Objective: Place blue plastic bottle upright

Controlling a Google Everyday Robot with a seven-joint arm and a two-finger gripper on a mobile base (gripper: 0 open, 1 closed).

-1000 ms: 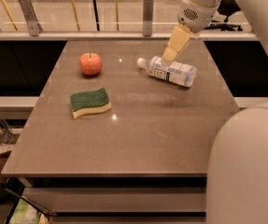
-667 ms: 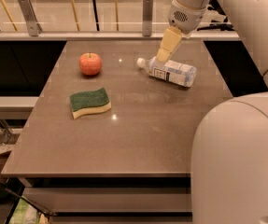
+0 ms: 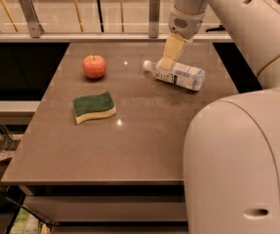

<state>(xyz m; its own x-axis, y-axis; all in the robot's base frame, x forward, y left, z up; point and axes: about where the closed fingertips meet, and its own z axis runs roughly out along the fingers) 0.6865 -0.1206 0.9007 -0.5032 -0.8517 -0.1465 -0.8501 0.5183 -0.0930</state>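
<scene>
The blue plastic bottle (image 3: 181, 75) lies on its side on the brown table (image 3: 130, 130), towards the back right, with its white cap pointing left. My gripper (image 3: 167, 62) hangs down from the white arm, its yellowish fingers just above the bottle's neck end, close to or touching it. The bottle's body stretches to the right of the gripper.
A red apple (image 3: 94, 66) sits at the back left. A green and yellow sponge (image 3: 94, 107) lies in the middle left. A railing (image 3: 81, 13) runs behind the table's far edge. The robot's white body (image 3: 242, 165) fills the lower right.
The gripper has moved left and down along the bottle, from above its body towards its neck end. The bottle, apple and sponge have not moved.
</scene>
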